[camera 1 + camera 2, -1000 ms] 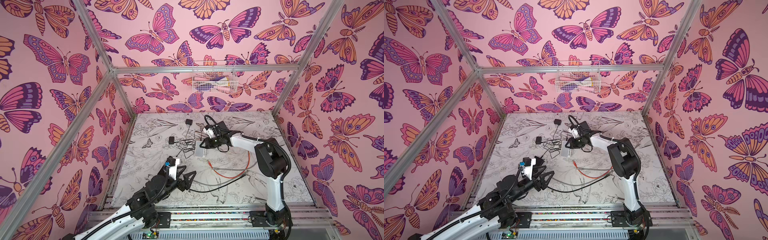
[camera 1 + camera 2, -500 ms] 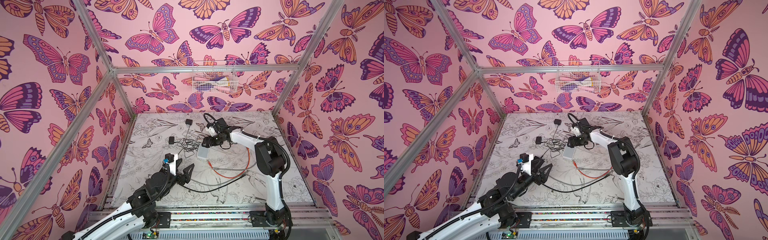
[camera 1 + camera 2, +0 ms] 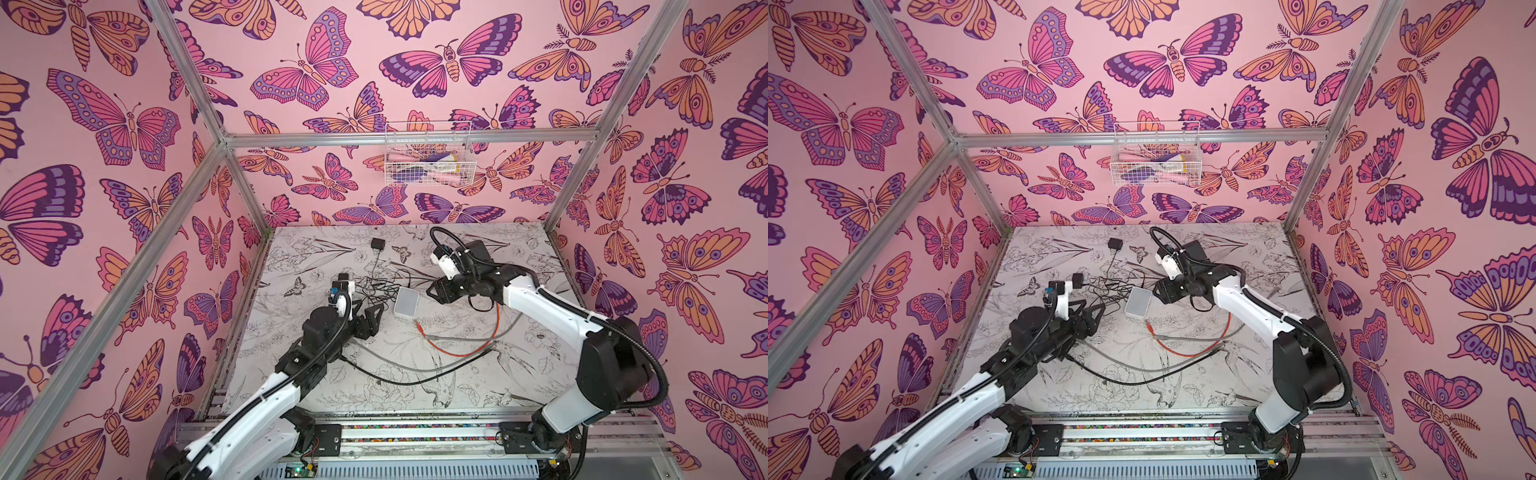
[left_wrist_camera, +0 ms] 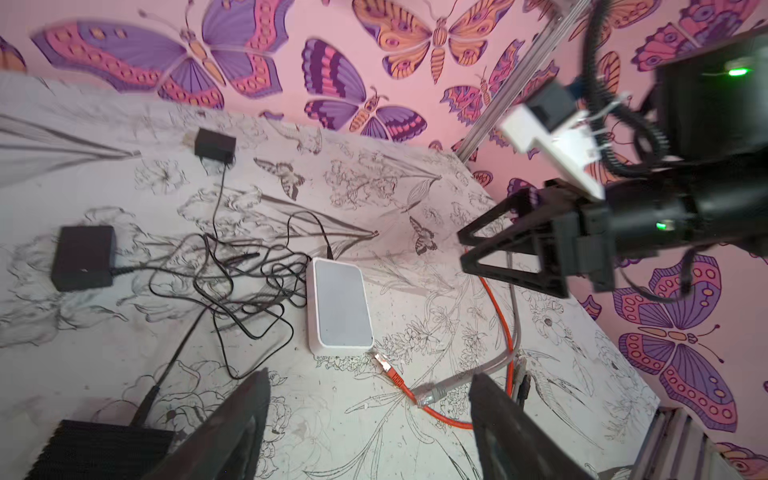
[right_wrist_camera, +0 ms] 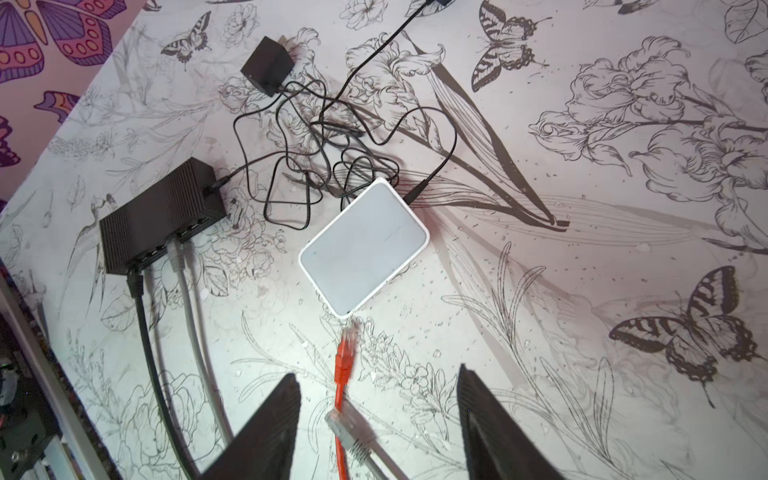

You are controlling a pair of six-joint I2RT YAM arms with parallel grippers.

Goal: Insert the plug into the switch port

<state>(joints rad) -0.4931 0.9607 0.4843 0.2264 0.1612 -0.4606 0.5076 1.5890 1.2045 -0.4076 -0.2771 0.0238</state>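
Fingers (image 4: 245, 415) of my left gripper (image 4: 370, 373) stand wide and empty nearest me; beyond, I see the orange plug (image 5: 347, 347) loose on the table (image 5: 540, 332), tip just beside the white switch (image 5: 363, 245); farthest, right gripper (image 5: 377, 372) spread, holding nothing

We see pink walls (image 3: 124, 124) printed with large purple, orange and magenta butterflies, framed by silver metal bars (image 3: 311, 140). A white wire basket (image 3: 399, 174) hangs on the back wall. The floor (image 3: 519, 374) is white, drawn with black ink flowers, birds and butterflies. The light is soft and even.
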